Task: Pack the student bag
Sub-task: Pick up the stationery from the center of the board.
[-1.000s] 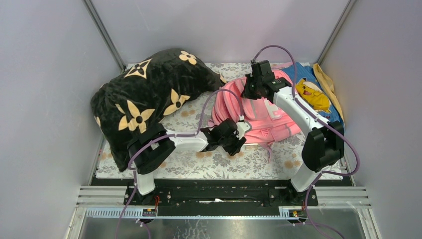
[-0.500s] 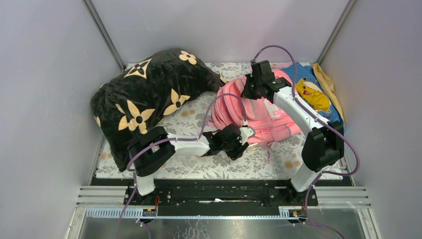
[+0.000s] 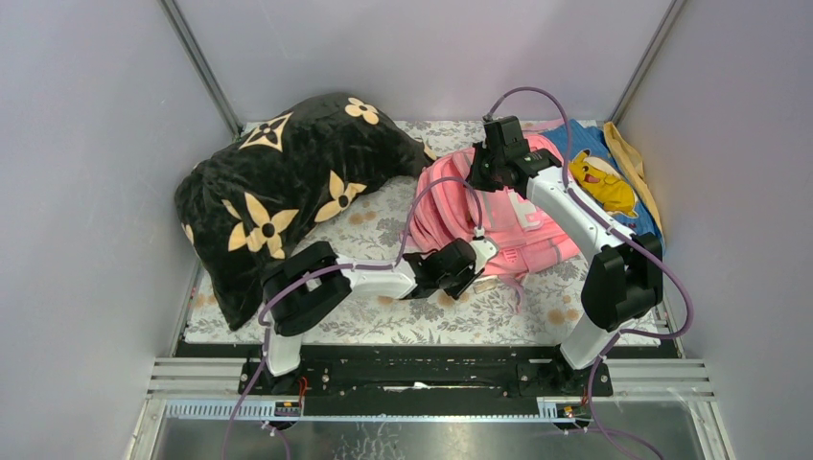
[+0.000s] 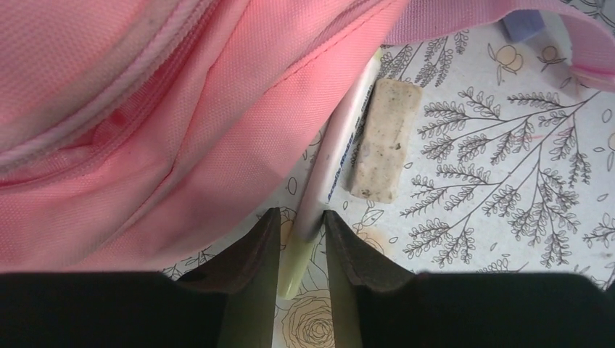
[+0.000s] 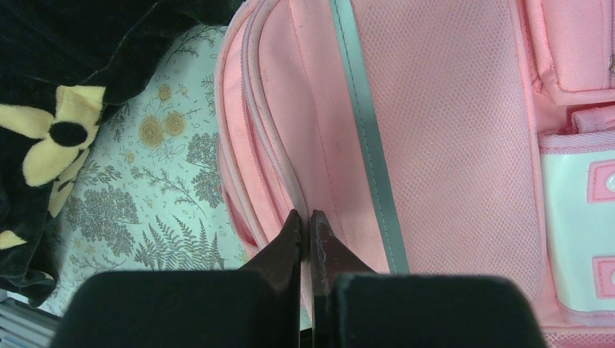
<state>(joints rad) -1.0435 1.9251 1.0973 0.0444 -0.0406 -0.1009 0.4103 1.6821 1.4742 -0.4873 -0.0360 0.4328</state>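
Lengthwise ahead, the pen (image 4: pixel 342 141) is straddled by part-open left fingers (image 4: pixel 333 243) at the bag (image 4: pixel 145 109) edge; right fingers (image 5: pixel 299 235) are pressed shut.

A bench (image 3: pixel 383 316) draped in floral cloth is carrying a pink student bag (image 3: pixel 446 192), black flowered pillow (image 3: pixel 288 182), blue cloth (image 3: pixel 583 142), pen (image 4: pixel 341 152) and eraser (image 4: pixel 384 138).
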